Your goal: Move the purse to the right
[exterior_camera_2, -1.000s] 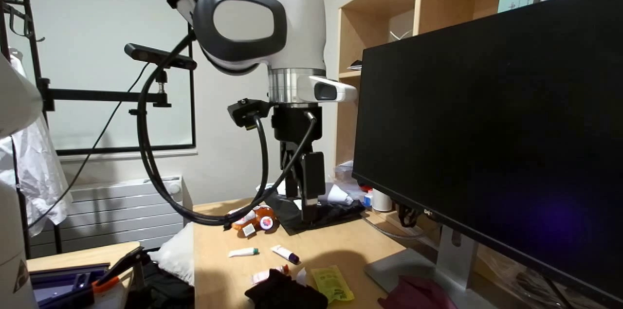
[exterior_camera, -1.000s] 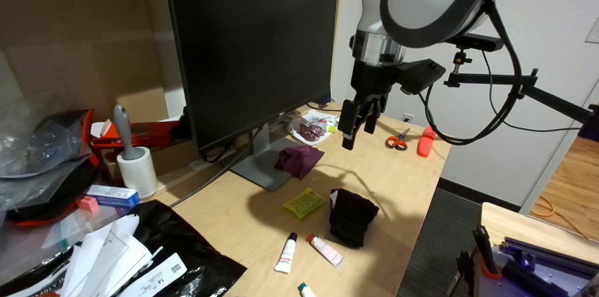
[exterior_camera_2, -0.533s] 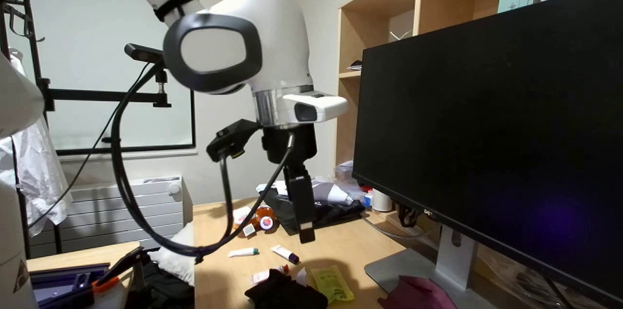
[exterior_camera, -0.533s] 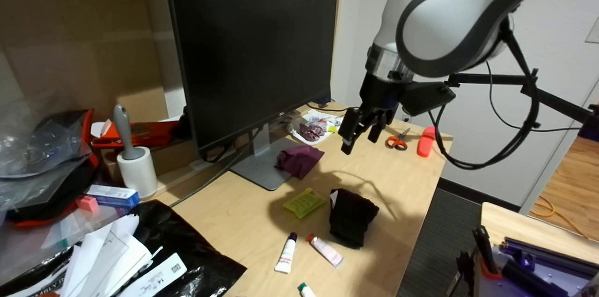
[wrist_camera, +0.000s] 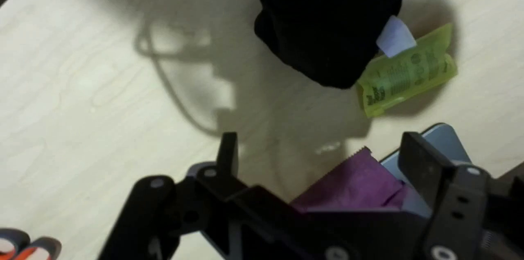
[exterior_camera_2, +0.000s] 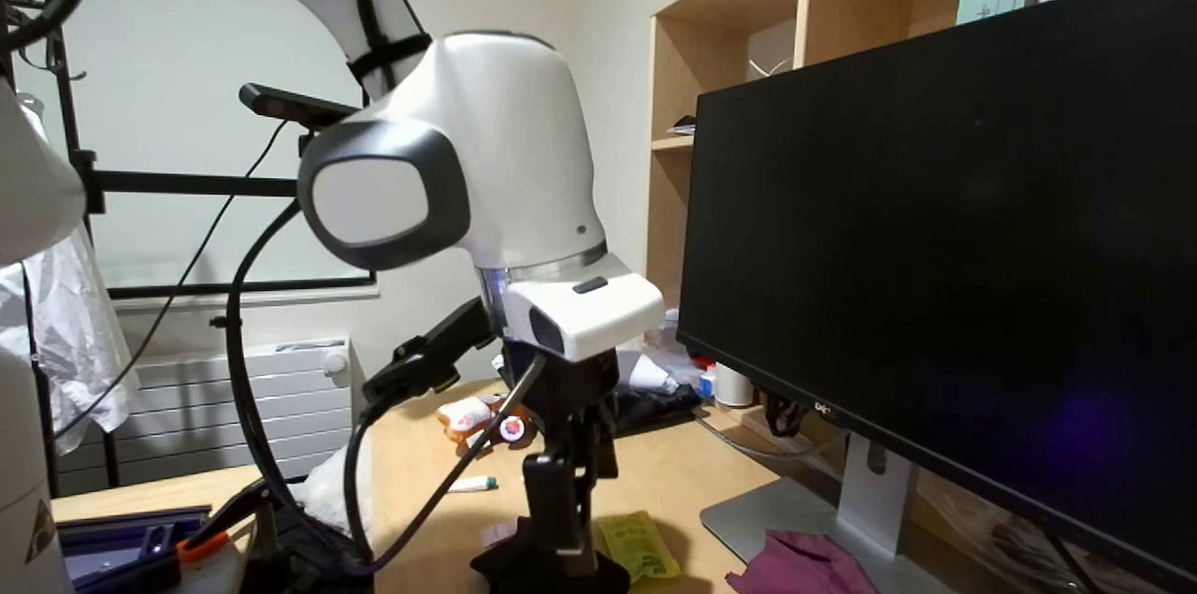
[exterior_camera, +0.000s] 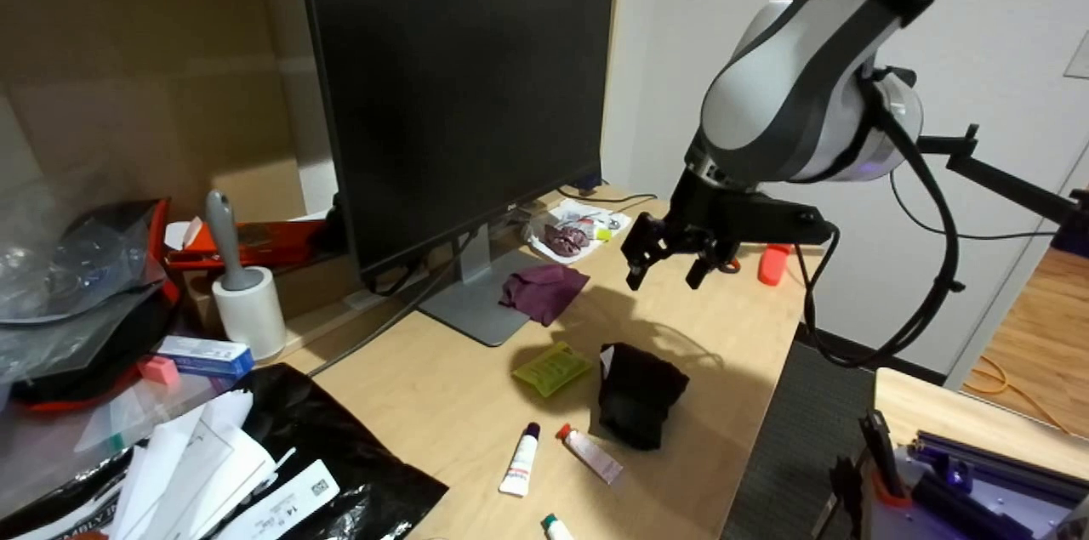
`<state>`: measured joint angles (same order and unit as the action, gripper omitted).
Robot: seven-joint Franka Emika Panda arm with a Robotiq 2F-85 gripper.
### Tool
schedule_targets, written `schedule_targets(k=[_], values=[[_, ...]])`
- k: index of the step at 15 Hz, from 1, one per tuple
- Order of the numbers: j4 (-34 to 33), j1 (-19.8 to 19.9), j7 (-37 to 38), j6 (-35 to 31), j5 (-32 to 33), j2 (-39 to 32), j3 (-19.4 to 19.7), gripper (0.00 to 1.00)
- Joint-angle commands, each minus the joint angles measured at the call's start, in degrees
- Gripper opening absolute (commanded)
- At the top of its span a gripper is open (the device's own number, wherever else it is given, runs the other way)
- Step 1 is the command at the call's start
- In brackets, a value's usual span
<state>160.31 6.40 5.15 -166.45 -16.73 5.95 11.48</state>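
The purse looks like a folded black cloth item with a small white tag. It lies on the wooden table. In the other views it shows at the top of the wrist view and, partly behind the gripper, at the bottom of an exterior view. My gripper is open and empty, tilted, and in the air above the table. In the wrist view the open jaws stand wide apart, with the purse ahead of them and not between them. My gripper also shows in an exterior view.
A yellow packet lies beside the purse. Two small tubes lie near it. A purple wrapper rests on the foot of the monitor. A red object lies near the table's far edge.
My gripper has come lower, tilted and turned, and the arm's wrist has dropped. The gripper stays open. The purse has not moved.
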Motion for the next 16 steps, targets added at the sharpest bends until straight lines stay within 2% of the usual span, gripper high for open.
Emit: schedule_targets(k=[1, 3, 6, 13, 14, 15, 16], values=[[0.0, -1.3, 2.2, -2.5, -5.0, -8.1, -1.9, 1.00], [0.0, -2.6, 0.8, -2.0, -9.2, -11.0, -2.7, 1.00], [-0.1, -4.0, -3.4, -2.6, -20.2, -13.9, -6.1, 1.00], [-0.9, -3.2, -21.1, -10.7, -53.4, -13.4, -18.2, 1.00], [-1.1, -3.3, -24.9, -11.3, -58.2, -13.1, -19.3, 0.75], [-1.3, -3.7, -28.5, -12.5, -62.9, -13.1, -20.1, 0.74], [-1.5, -3.8, -32.5, -13.1, -67.6, -12.9, -20.8, 0.67]])
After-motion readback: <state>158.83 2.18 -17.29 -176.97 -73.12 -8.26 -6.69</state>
